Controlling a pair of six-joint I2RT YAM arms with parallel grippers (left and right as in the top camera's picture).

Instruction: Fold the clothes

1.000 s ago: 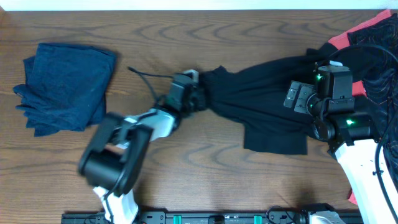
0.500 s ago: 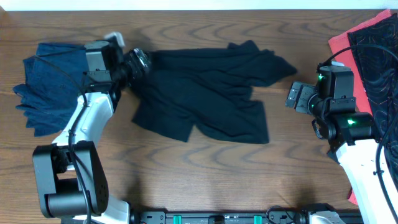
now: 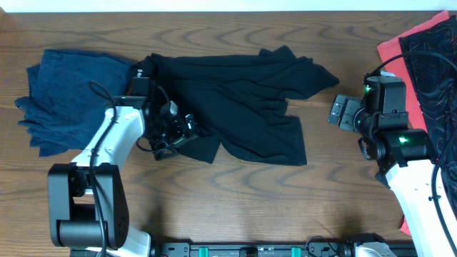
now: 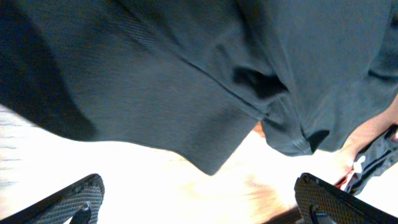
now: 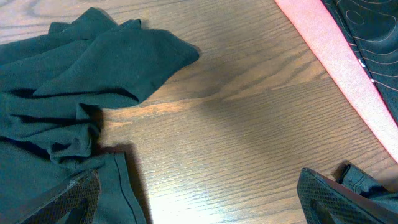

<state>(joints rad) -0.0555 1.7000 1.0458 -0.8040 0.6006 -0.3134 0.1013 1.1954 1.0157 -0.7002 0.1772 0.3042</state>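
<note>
I judge folding barely begun: black garment lies rumpled mid-desk, navy garment looks roughly folded at the left end, and left tool and right tool are both spread wide and empty.

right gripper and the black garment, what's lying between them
Nothing but bare wooden table lies between the right gripper and the black garment. The overhead view shows it plainly, and the right wrist view shows the same bare wood.

The black garment was matt, finely ribbed cloth, limp and creased, on a table of smooth, faintly glossy brown wood. Left of it the navy garment was soft mottled cloth, and right of it the coral-red cloth looked matt.
</note>
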